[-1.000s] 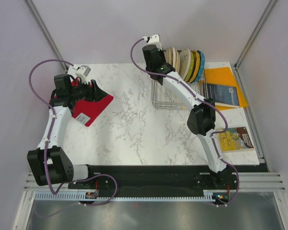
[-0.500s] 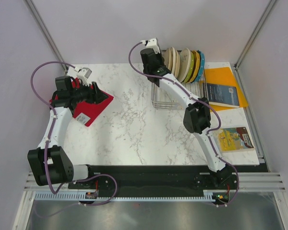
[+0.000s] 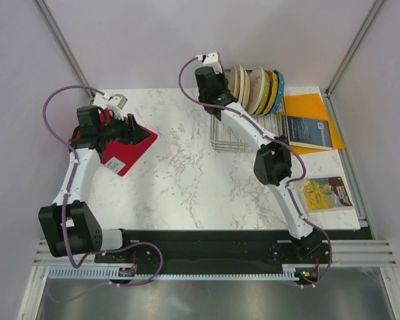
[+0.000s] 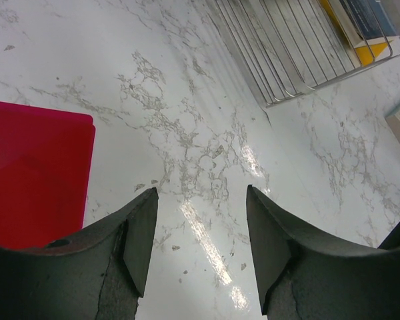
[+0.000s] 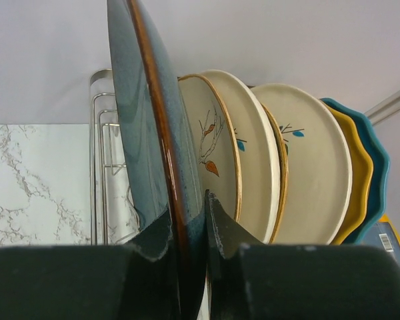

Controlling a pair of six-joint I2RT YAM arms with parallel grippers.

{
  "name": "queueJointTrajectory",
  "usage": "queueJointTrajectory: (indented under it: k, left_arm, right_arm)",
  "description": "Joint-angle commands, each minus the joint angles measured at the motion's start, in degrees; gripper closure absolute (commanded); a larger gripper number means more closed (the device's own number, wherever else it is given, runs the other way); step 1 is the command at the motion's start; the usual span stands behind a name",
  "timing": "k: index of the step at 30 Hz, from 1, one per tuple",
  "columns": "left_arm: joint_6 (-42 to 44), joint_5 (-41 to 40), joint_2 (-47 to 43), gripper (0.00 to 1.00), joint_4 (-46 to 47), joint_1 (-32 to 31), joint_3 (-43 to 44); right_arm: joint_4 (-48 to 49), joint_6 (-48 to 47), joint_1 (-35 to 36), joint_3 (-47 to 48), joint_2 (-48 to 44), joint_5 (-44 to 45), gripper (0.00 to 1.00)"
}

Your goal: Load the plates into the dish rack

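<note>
Right jaws clenched on the rim of the dark speckled plate (image 5: pixel 137 113), held upright at the left end of the row in the dish rack (image 5: pixel 101 127), far right of the surface (image 4: pixel 187 100). Four pale plates (image 5: pixel 217 143) already stand beside it. Seating hidden. Left jaws released, empty, near the red mat (image 4: pixel 33 173). Judged: last plate; seating and release remain.

A robot lab cell is indicated: two arms (image 3: pixel 77 173) are bolted to a marble-print table (image 3: pixel 187 173), enclosed by plain white panels (image 3: pixel 187 40) and aluminium posts (image 3: pixel 59 40).
</note>
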Motion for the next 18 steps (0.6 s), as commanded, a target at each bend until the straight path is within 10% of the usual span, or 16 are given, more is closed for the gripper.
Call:
queueJointTrajectory:
  k: [1,18]
  left_arm:
    - [1.98,2.53,0.50,0.37,2.24,0.34,0.86]
    - [2.42,2.88,1.47,0.37,2.50,0.34,0.08]
  right_arm:
    - [11.83,-0.58,-1.85,3.72,-2.89,4.53,1.00]
    - [13.16,-2.35,-1.24,1.78,-3.33,4.71,1.00]
